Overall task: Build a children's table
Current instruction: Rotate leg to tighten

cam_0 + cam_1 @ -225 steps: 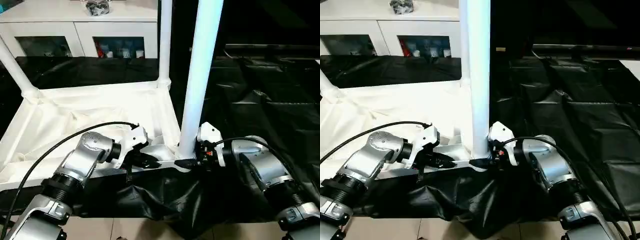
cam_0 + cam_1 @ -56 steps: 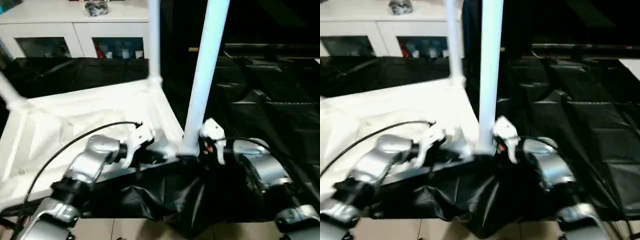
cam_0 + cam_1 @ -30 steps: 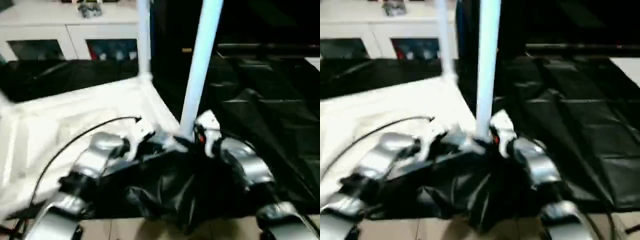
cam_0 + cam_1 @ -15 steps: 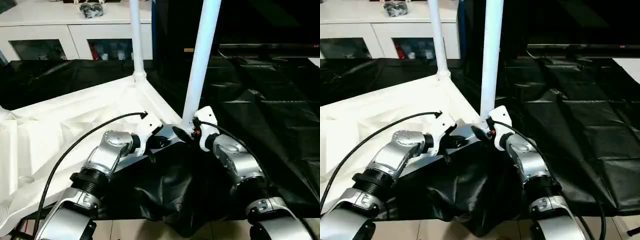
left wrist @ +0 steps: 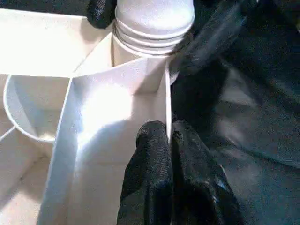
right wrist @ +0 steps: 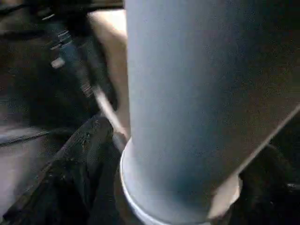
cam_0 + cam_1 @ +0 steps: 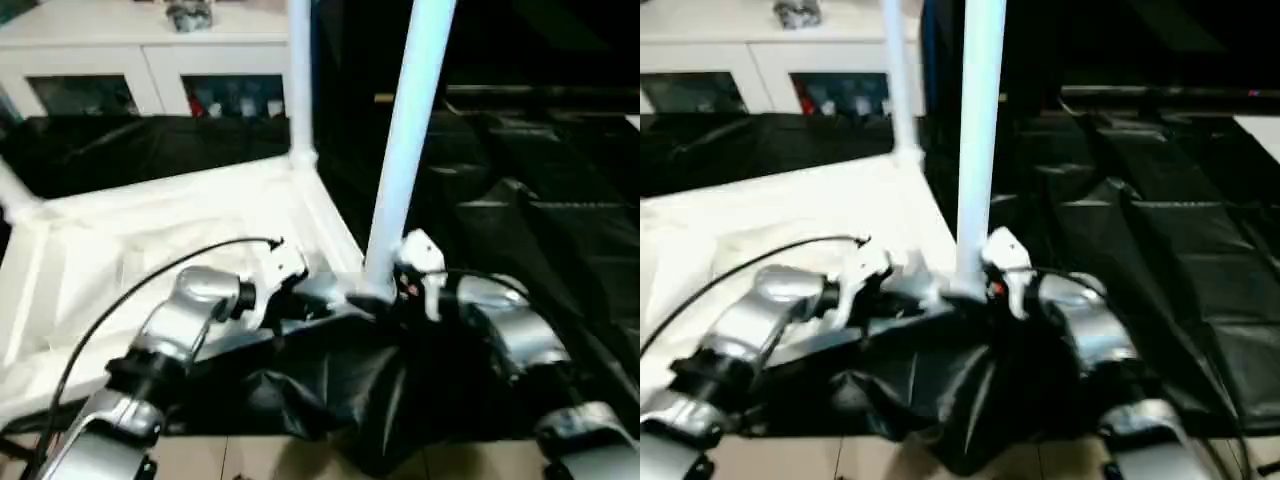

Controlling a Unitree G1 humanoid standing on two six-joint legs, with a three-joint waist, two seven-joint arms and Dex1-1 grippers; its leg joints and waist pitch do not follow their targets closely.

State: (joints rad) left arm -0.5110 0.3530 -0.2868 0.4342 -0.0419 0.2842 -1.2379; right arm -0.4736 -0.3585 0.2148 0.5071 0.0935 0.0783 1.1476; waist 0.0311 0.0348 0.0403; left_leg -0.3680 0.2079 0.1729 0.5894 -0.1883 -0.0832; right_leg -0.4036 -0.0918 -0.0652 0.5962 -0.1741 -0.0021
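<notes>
In the left eye view, you have the tabletop (image 7: 160, 240) lying upside down across the left half of the frame on the black sheet (image 7: 520, 200), with the near leg (image 7: 405, 150) rising from the corner socket just right of centre and a far leg (image 7: 300, 80) standing at upper centre. Your left gripper (image 7: 300, 295) sits at the near rim beside that socket; your right gripper (image 7: 400, 290) is at the base of the near leg.

The right eye view shows the same layout, with the white cabinet (image 7: 760, 60) across the upper left.

In the left wrist view, your left gripper's fingers (image 5: 154, 154) are pinched tight on the thin rim wall at lower centre, with the leg's ringed base at the top. Keep that clamp firm so the tabletop cannot swivel.

In the right wrist view, the leg takes up the centre and right. The jaws stand wide around its base rather than squeezing it. Before twisting again, close squarely on the tube, low down, and keep it upright so it seats straight.
</notes>
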